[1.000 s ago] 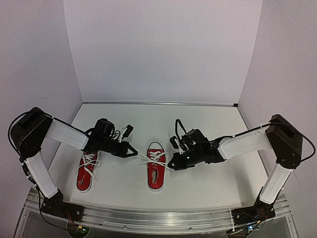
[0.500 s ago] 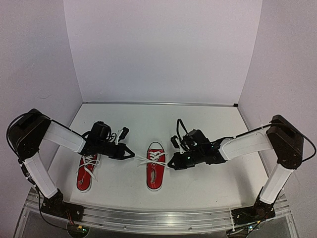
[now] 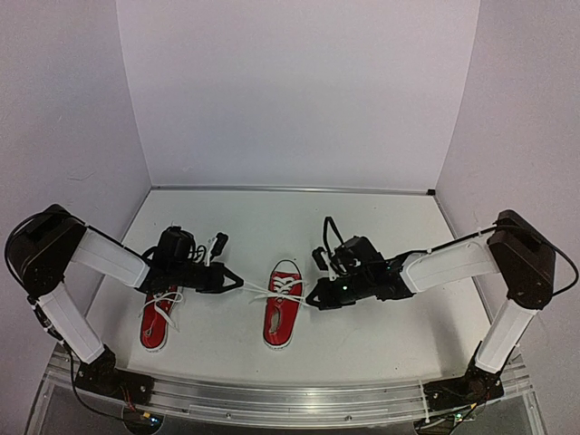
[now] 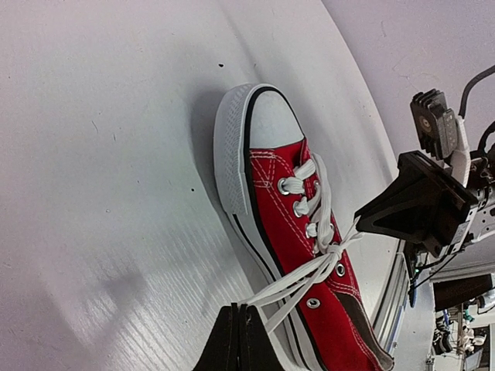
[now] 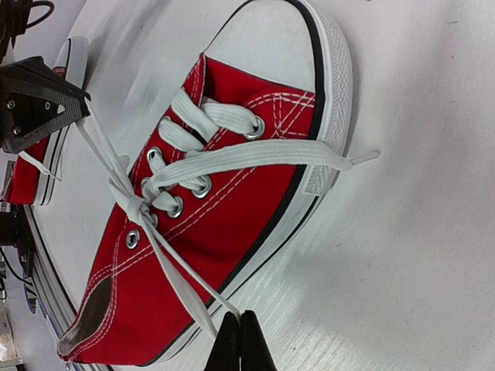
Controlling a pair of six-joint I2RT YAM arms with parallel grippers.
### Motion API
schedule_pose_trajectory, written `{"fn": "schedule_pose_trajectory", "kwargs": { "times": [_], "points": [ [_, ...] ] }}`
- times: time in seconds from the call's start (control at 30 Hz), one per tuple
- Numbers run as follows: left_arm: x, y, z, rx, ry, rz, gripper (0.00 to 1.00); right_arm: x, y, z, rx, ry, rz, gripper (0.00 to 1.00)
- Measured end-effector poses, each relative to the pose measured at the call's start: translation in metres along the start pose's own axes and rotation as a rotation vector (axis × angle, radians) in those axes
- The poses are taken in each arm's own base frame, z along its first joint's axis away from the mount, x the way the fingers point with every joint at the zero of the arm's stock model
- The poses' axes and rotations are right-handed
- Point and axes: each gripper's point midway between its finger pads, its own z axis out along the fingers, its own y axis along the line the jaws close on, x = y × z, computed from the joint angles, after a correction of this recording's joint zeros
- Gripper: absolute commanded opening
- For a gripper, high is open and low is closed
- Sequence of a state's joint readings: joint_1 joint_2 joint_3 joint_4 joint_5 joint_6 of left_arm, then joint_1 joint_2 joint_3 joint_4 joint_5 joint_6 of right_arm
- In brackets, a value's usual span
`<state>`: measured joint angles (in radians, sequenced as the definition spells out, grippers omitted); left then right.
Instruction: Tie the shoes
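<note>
Two red shoes lie on the white table. The middle shoe (image 3: 280,314) (image 4: 309,232) (image 5: 209,224) sits between my grippers, its white laces drawn into a knot (image 4: 332,249) (image 5: 135,207) over the eyelets. To the shoe's left, my left gripper (image 3: 238,283) (image 4: 238,311) is shut on lace strands that run taut to that knot. On the shoe's right side my right gripper (image 3: 311,302) (image 5: 239,315) is shut on another lace strand. One free lace end (image 5: 263,153) lies across the shoe's right side. The second shoe (image 3: 159,319) (image 5: 32,182) rests under my left arm with loose laces.
White walls close in the table on three sides. A metal rail (image 3: 272,399) runs along the near edge by the arm bases. The table (image 3: 381,227) stretches back to the rear wall.
My left gripper has drawn back to the left with the lace, tightening the strands. The middle shoe has shifted and turned slightly toward the left. The right gripper has barely moved.
</note>
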<state>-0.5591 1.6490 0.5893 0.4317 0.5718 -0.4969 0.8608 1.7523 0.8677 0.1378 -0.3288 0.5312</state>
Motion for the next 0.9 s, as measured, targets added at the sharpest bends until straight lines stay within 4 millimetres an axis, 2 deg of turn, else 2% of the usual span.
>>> {"fn": "schedule_pose_trajectory", "kwargs": {
  "times": [0.3,0.47,0.5,0.53,0.57,0.63,0.7,0.77,0.83,0.9],
  "points": [
    [0.007,-0.002,-0.003,0.002,0.005,0.004,0.0,-0.002,-0.001,0.0,0.0,-0.005,0.011,0.0],
    [0.011,-0.025,0.003,-0.006,0.032,0.104,0.0,-0.004,-0.009,-0.002,0.021,0.009,0.017,0.0],
    [0.009,-0.029,0.003,-0.006,0.031,0.12,0.0,-0.006,-0.009,-0.003,0.025,0.01,0.014,0.02],
    [0.005,-0.033,0.003,-0.008,0.023,0.136,0.01,-0.01,-0.008,-0.004,0.025,0.007,0.008,0.13],
    [0.002,-0.035,0.002,-0.009,0.019,0.144,0.05,-0.014,-0.006,-0.005,0.024,0.003,0.002,0.24],
    [-0.002,-0.038,0.001,-0.014,0.019,0.164,0.28,-0.022,-0.001,-0.008,0.021,-0.01,-0.012,0.45],
    [-0.002,-0.041,-0.001,-0.018,0.035,0.181,0.56,-0.027,0.003,-0.015,0.017,-0.023,-0.02,0.6],
    [-0.002,-0.046,-0.005,-0.019,0.049,0.198,0.72,-0.032,0.007,-0.023,0.009,-0.039,-0.023,0.69],
    [-0.006,-0.054,-0.015,-0.021,0.045,0.212,0.95,-0.039,0.016,-0.036,-0.009,-0.065,-0.027,0.76],
    [-0.013,-0.063,-0.026,-0.028,0.024,0.232,0.99,-0.048,0.026,-0.051,-0.03,-0.1,-0.034,0.83]
  ]
}}
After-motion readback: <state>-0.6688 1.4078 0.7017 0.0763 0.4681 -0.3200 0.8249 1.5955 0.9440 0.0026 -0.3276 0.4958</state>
